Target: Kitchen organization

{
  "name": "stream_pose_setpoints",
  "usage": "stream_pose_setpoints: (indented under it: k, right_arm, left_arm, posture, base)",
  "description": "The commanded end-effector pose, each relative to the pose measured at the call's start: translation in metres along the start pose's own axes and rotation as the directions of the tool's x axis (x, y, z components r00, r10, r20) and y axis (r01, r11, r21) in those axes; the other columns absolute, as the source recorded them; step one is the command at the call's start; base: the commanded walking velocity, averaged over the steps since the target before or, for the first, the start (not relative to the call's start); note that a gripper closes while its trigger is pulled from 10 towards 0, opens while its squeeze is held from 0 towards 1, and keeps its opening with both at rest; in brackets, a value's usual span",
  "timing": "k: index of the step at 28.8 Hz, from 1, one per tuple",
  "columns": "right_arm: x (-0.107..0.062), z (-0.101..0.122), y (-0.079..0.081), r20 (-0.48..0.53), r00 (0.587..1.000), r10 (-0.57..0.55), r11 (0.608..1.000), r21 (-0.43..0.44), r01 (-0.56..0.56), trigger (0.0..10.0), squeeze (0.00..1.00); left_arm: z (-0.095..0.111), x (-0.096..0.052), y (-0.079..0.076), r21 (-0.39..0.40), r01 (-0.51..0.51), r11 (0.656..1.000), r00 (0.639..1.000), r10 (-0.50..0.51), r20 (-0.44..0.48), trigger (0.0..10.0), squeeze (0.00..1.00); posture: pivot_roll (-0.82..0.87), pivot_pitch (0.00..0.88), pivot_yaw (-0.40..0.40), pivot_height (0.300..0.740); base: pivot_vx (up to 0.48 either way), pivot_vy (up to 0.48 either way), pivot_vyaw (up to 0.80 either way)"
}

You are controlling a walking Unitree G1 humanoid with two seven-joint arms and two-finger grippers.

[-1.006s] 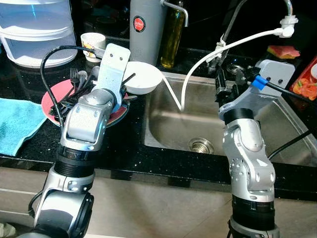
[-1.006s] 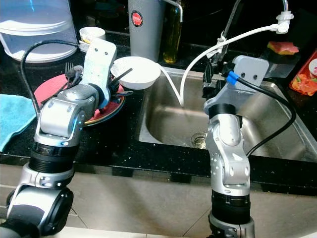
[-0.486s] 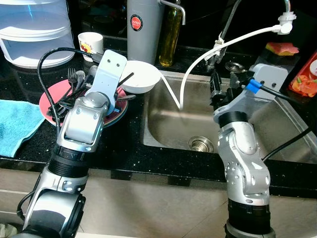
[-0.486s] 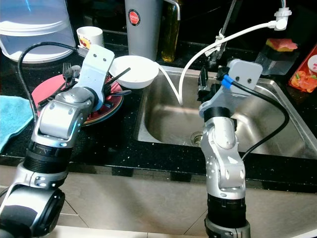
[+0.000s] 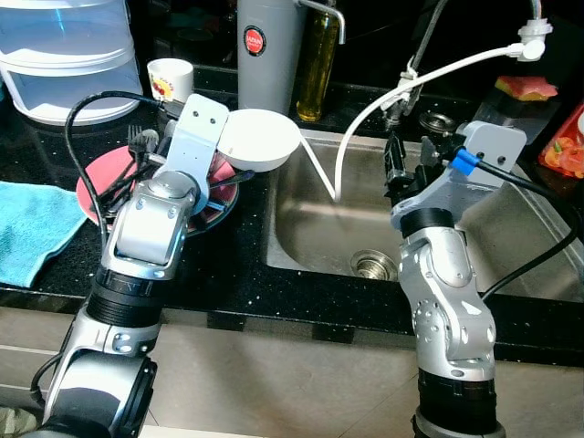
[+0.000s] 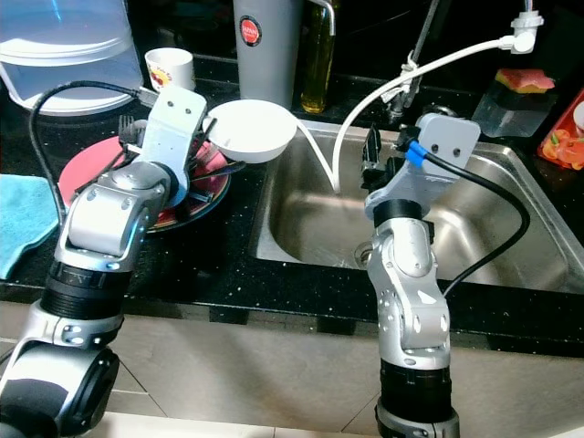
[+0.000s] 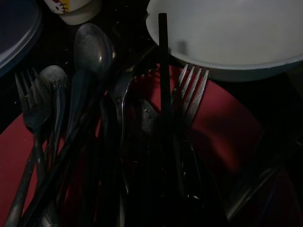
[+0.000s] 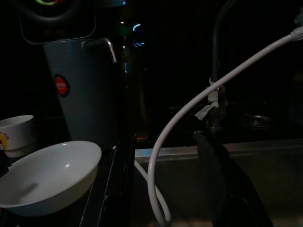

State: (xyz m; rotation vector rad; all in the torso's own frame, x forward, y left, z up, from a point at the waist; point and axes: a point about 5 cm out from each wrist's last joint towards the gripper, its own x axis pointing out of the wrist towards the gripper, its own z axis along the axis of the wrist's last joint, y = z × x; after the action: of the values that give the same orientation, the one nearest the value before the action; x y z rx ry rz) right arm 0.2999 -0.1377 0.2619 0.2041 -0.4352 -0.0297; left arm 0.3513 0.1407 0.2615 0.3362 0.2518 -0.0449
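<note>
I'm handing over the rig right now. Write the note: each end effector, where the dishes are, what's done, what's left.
Left end effector: low over the cutlery pile on the red plate; grip not readable.
Right end effector: raised above the sink, fingers apart, empty.
White bowl: on the counter at the plate's edge, beside the sink.
Small cup: behind the plate.
Done: only some cutlery shifted on the plate.
Left: cutlery, plate, bowl and cup all need sorting.
</note>
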Motion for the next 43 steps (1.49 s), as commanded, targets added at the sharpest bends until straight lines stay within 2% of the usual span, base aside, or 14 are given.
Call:
stream_pose_setpoints:
  k: [1, 4, 5, 6, 15, 19, 25, 29, 34, 37, 38, 39, 40, 43]
  right_arm:
    - [0.000, 0.001, -0.001, 0.005, 1.000, -0.006, 1.000, 0.013, 0.006, 10.0, 0.00]
    - [0.000, 0.001, 0.000, 0.004, 1.000, -0.008, 1.000, 0.014, 0.008, 10.0, 0.00]
    - [0.000, 0.000, 0.000, 0.002, 1.000, -0.007, 1.000, 0.014, 0.007, 10.0, 0.00]
    - [0.000, 0.000, 0.000, 0.002, 1.000, -0.005, 1.000, 0.014, 0.005, 10.0, 0.00]
    - [0.000, 0.001, 0.000, 0.013, 1.000, -0.015, 1.000, 0.015, 0.015, 10.0, 0.00]
    - [0.003, 0.002, -0.002, 0.025, 0.999, -0.022, 1.000, 0.015, 0.021, 10.0, 0.00]
    - [0.007, 0.005, -0.002, 0.042, 0.999, -0.022, 1.000, 0.016, 0.021, 10.0, 0.00]
    - [0.006, 0.005, -0.002, 0.045, 0.999, -0.026, 1.000, 0.018, 0.025, 10.0, 0.00]
    - [0.003, 0.005, -0.002, 0.047, 0.998, -0.033, 0.999, 0.017, 0.032, 10.0, 0.00]
    - [0.002, 0.006, -0.003, 0.050, 0.998, -0.038, 0.999, 0.017, 0.037, 10.0, 0.00]
    - [0.001, 0.005, -0.003, 0.050, 0.998, -0.039, 0.999, 0.017, 0.038, 10.0, 0.00]
    - [0.001, 0.005, -0.004, 0.050, 0.998, -0.039, 0.999, 0.017, 0.038, 10.0, 0.00]
    - [0.001, 0.005, -0.004, 0.048, 0.998, -0.040, 0.999, 0.018, 0.039, 10.0, 0.00]
    - [0.001, 0.004, -0.004, 0.047, 0.998, -0.041, 0.999, 0.018, 0.040, 10.0, 0.00]
  left_arm:
    - [-0.007, 0.002, -0.005, -0.021, 0.012, 1.000, 0.999, -0.012, -0.031, 0.0, 0.00]
    - [0.002, 0.001, 0.001, -0.045, -0.035, 0.998, 0.999, 0.036, 0.034, 1.5, 0.00]
    - [0.008, 0.000, 0.004, -0.040, -0.062, 0.997, 0.995, 0.065, 0.082, 9.3, 0.00]
    - [0.018, -0.003, 0.008, -0.032, -0.098, 0.995, 0.983, 0.102, 0.154, 10.0, 0.00]
    - [0.050, -0.018, 0.007, -0.066, -0.142, 0.988, 0.910, 0.156, 0.384, 10.0, 0.00]
    - [0.058, -0.017, -0.009, -0.199, 0.083, 0.976, 0.919, 0.002, 0.393, 10.0, 0.00]
    - [0.069, -0.018, -0.046, -0.041, 0.370, 0.928, 0.849, -0.319, 0.421, 10.0, 0.00]
    - [0.063, -0.024, -0.078, 0.149, 0.535, 0.831, 0.752, -0.550, 0.365, 10.0, 0.00]
    - [0.037, -0.018, -0.092, 0.218, 0.535, 0.816, 0.764, -0.578, 0.289, 10.0, 0.00]
    - [0.031, -0.016, -0.090, 0.251, 0.525, 0.813, 0.765, -0.580, 0.279, 10.0, 0.15]
    - [0.030, -0.015, -0.090, 0.256, 0.523, 0.813, 0.765, -0.581, 0.279, 10.0, 0.38]
    - [0.030, -0.014, -0.089, 0.260, 0.525, 0.810, 0.763, -0.583, 0.278, 10.0, 0.38]
    - [0.031, -0.014, -0.088, 0.264, 0.517, 0.814, 0.762, -0.578, 0.292, 10.0, 0.98]
    - [0.034, -0.014, -0.087, 0.266, 0.509, 0.818, 0.757, -0.573, 0.315, 10.0, 1.00]
  posture:
    - [0.25, 0.023, -0.060, 0.740]
    - [0.25, 0.024, -0.063, 0.740]
    - [0.25, 0.023, -0.062, 0.740]
    - [0.25, 0.019, -0.060, 0.740]
    - [0.24, 0.010, -0.054, 0.740]
    - [0.24, 0.000, -0.054, 0.740]
    - [0.25, 0.000, -0.047, 0.740]
    - [0.25, 0.000, -0.041, 0.740]
    - [0.23, 0.000, -0.033, 0.740]
    - [0.23, 0.000, -0.031, 0.740]
    - [0.23, 0.000, -0.031, 0.740]
    - [0.23, 0.000, -0.030, 0.740]
    - [0.23, 0.000, -0.030, 0.740]
    - [0.23, 0.000, -0.029, 0.740]
  base:
    - [0.000, 0.000, 0.00]
    - [0.000, 0.000, 0.00]
    - [0.000, 0.000, 0.00]
    - [0.000, 0.000, 0.00]
    - [0.000, 0.000, 0.00]
    - [0.000, 0.000, 0.00]
    - [0.000, 0.000, 0.00]
    - [0.000, 0.000, 0.00]
    - [0.000, 0.000, 0.00]
    - [0.000, 0.000, 0.00]
    - [0.000, 0.000, 0.00]
    - [0.000, 0.000, 0.00]
    - [0.000, 0.000, 0.00]
    - [0.000, 0.000, 0.00]
